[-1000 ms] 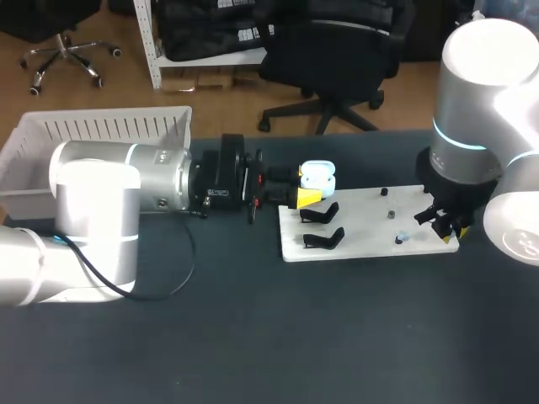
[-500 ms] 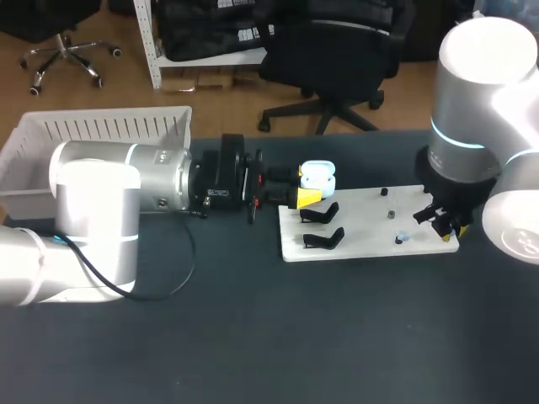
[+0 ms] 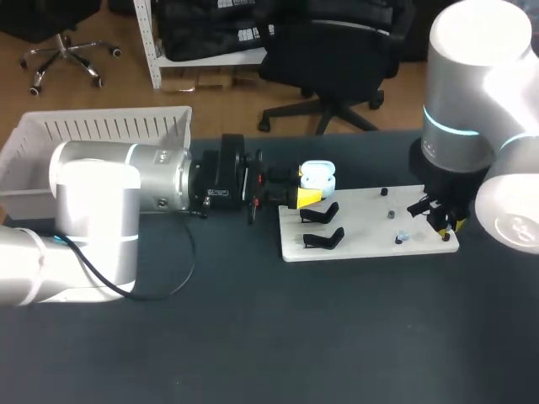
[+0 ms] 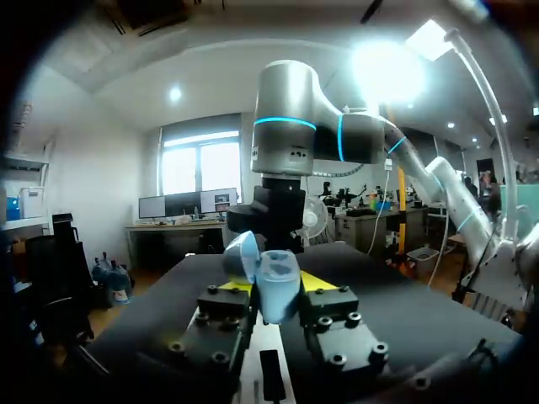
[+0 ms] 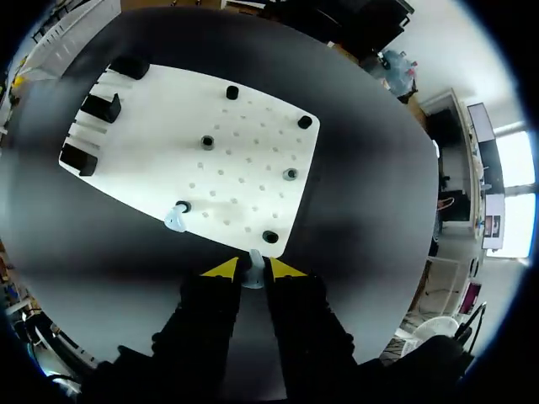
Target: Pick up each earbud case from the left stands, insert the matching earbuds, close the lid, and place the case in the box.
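Head view: the left tool [image 3: 305,187] grips the open earbud case [image 3: 317,175] at the left edge of the white board [image 3: 362,220], just beside two black stands [image 3: 321,213]. The right tool [image 3: 443,222] hangs over the board's right edge. Left wrist view: both fingers clamp the earbud case, its lid raised. Right wrist view: the right tool pinches a small pale earbud [image 5: 253,276] just off the board's edge, while a second earbud [image 5: 175,219] lies on the board.

My right arm [image 3: 468,101] has lifted a little and swung slightly inward. That has carried my right gripper [image 3: 442,222] a touch away from the near right corner of the white board [image 3: 362,220], with the earbud [image 5: 253,279] pinched between its tips.
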`<action>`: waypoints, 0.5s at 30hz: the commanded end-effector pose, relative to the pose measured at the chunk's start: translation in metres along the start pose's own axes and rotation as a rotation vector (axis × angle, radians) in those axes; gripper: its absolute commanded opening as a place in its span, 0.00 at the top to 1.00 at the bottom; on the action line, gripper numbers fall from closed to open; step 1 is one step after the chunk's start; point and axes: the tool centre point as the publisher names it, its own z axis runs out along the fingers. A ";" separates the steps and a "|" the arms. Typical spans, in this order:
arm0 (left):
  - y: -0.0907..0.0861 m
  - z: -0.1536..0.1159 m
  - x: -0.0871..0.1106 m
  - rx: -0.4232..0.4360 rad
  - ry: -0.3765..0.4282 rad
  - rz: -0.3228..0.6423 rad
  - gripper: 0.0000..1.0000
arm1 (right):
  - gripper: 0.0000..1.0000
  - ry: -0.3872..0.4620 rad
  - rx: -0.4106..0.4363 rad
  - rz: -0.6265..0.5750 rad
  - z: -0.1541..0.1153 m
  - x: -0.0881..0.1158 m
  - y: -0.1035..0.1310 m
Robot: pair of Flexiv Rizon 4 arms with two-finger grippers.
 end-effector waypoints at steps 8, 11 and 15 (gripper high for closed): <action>0.000 0.000 0.000 0.000 0.000 0.000 1.00 | 1.00 0.154 0.044 -0.035 -0.099 -0.019 0.033; 0.000 0.000 0.000 0.000 0.000 0.000 1.00 | 1.00 0.178 0.065 -0.049 -0.120 -0.021 0.044; 0.000 0.000 0.000 0.000 0.000 0.000 1.00 | 1.00 0.186 0.077 -0.084 -0.142 -0.023 0.058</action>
